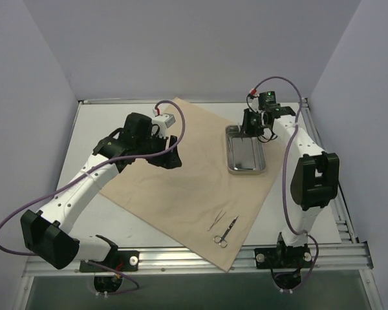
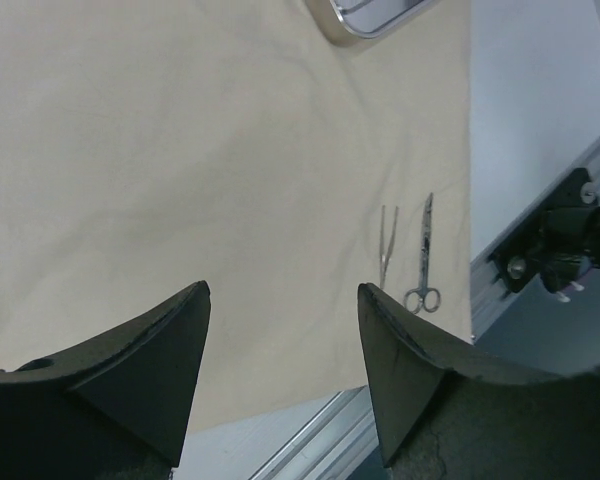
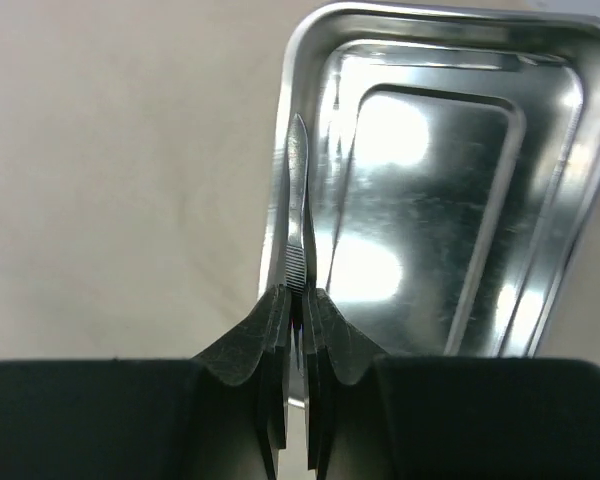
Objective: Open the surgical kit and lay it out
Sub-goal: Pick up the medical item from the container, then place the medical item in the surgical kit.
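The beige wrap sheet point(image 1: 181, 187) of the surgical kit lies spread flat on the table. A shiny steel tray point(image 1: 247, 158) rests on its far right part. Scissors point(image 1: 224, 232) and tweezers point(image 1: 216, 221) lie side by side near the sheet's front corner. My right gripper point(image 3: 300, 292) hangs over the tray's left rim point(image 3: 280, 150), shut on a thin metal instrument point(image 3: 298, 200) with a ribbed grip that points forward. My left gripper point(image 2: 283, 287) hovers open above the sheet's left part point(image 2: 180, 150), holding nothing. In its view the scissors point(image 2: 424, 250) and tweezers point(image 2: 386, 240) lie to the right.
Grey walls close in the table on the left, right and back. An aluminium rail point(image 1: 194, 258) with both arm bases runs along the near edge. Purple cables point(image 1: 284, 187) loop beside each arm.
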Controlling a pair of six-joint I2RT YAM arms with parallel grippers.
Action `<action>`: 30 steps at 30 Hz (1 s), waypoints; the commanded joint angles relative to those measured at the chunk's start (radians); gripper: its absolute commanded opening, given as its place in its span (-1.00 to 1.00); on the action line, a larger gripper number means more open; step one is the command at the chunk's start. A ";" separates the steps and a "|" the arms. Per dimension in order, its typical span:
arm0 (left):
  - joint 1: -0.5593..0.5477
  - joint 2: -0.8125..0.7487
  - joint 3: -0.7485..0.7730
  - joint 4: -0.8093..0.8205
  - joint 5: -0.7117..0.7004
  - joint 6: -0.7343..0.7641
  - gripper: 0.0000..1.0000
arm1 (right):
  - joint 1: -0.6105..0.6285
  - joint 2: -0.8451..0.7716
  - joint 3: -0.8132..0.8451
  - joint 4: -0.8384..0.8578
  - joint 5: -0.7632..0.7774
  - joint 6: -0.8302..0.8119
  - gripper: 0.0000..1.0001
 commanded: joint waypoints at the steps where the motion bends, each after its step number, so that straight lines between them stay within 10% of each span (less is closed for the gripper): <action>1: 0.031 -0.044 0.028 0.101 0.186 -0.053 0.40 | 0.072 -0.142 -0.029 -0.022 -0.202 -0.070 -1.00; 15: 0.229 -0.058 0.041 0.103 0.398 -0.325 0.36 | 0.544 -0.464 -0.155 -0.138 -0.060 -0.286 -1.00; 30: 0.231 -0.196 -0.126 0.032 0.550 -0.376 0.36 | 0.732 -0.623 -0.247 -0.237 -0.037 -0.546 -1.00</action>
